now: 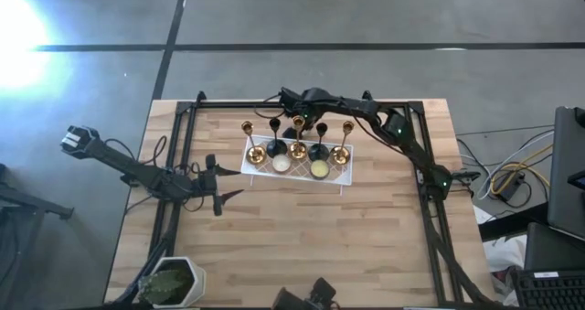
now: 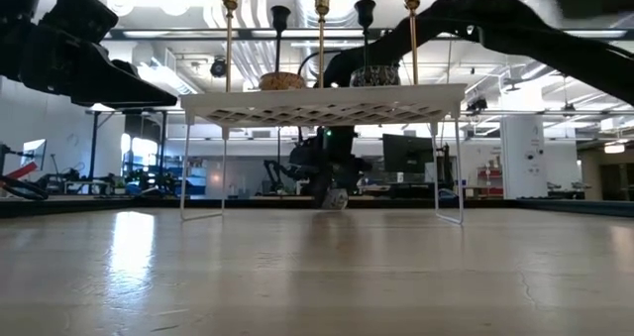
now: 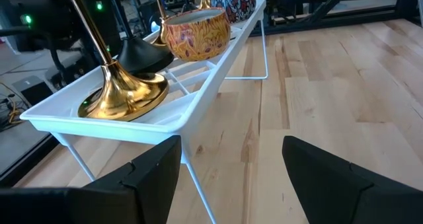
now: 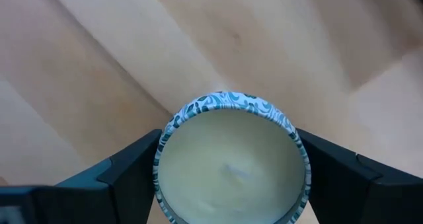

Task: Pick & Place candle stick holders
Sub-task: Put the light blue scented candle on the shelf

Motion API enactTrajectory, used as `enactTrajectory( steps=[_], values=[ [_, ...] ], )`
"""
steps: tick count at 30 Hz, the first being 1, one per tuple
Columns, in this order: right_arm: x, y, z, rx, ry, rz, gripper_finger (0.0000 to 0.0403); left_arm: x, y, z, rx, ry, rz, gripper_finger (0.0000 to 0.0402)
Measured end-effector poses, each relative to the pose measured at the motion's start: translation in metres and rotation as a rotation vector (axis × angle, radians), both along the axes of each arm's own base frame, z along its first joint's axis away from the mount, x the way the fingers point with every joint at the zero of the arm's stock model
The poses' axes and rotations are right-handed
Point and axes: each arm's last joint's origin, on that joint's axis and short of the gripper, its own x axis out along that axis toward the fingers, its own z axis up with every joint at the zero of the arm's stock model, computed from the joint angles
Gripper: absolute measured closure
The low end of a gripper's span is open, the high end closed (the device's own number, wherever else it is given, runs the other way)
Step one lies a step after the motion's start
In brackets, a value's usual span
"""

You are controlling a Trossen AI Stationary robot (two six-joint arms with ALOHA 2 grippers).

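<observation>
Holders: five candle stick holders (image 1: 298, 136), three gold and two black, upright in a row on white tray (image 1: 247, 166), bench (image 1: 302, 246) centre toward 12 o'clock.
Left tool (image 3: 231, 146): wide open, empty, raised at tray's 8 o'clock, facing its end.
Right tool (image 4: 228, 174): at tray's 12 o'clock, spread wide, clamped on patterned candle tin (image 4: 231, 151), not a holder.
Risk: wrong item probably in hand; arm crossing near slim stems could topple them; a nudge to the light tray could tip the row.

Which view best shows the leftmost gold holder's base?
Left wrist view: the leftmost gold holder stands close, base plain on the tray. High view sees it from above; low view only its stem; right wrist not at all.
</observation>
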Motion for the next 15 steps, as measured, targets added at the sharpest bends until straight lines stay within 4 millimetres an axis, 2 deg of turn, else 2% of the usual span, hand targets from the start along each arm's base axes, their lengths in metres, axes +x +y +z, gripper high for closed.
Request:
enactTrajectory(
  steps=[3,8,15],
  values=[
    [-0.008,0.000,0.017,-0.070,0.046,-0.016,0.0103,0.000,0.000,0.000,0.000,0.000,0.000,0.0133],
    [-0.027,-0.011,0.035,-0.051,0.097,-0.044,0.0105,0.000,0.000,0.000,0.000,0.000,0.000,0.0133],
    [-0.045,-0.017,0.067,-0.067,0.068,-0.075,0.0108,0.000,0.000,0.000,0.000,0.000,0.000,0.0133]
  ],
)
